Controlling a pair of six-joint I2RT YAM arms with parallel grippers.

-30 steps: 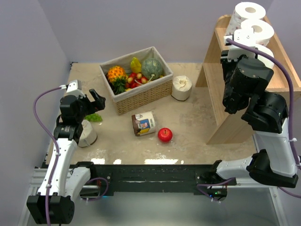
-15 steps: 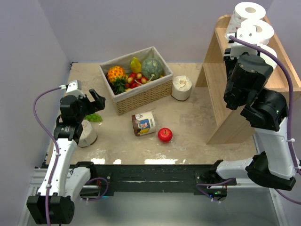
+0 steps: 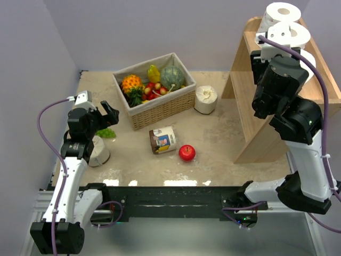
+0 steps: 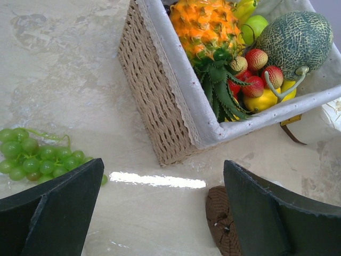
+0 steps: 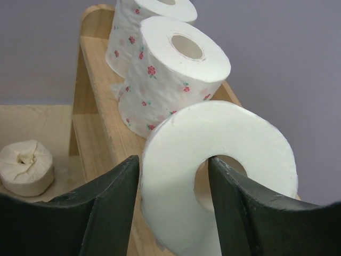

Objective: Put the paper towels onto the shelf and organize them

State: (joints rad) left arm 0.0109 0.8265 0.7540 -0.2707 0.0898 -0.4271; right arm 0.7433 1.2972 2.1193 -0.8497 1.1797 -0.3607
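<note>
The light-wood shelf (image 3: pixel 249 109) stands at the right. Two pink-dotted paper towel rolls stand in a row on its top tier (image 3: pixel 281 12) (image 3: pixel 294 33), also seen in the right wrist view (image 5: pixel 170 74). My right gripper (image 5: pixel 173 162) is opening at a plain white roll (image 5: pixel 234 138), one finger outside and one in its hollow centre, with the roll on the top tier just behind the dotted rolls. A cream roll (image 3: pixel 205 99) stands on the table by the basket, another (image 3: pixel 98 151) under my left arm. My left gripper (image 3: pixel 106 114) is open and empty above the table.
A wicker fruit basket (image 3: pixel 160 109) sits mid-table, with a printed-label jar (image 3: pixel 162 140) and a red apple (image 3: pixel 186 152) in front of it. Green grapes (image 4: pixel 32 157) lie below my left gripper (image 4: pixel 163 165). A brown round lid (image 4: pixel 221 221) shows by the right finger.
My right arm has moved a little farther along the shelf top, and the plain roll has shifted slightly to the right. The left arm has not moved.
</note>
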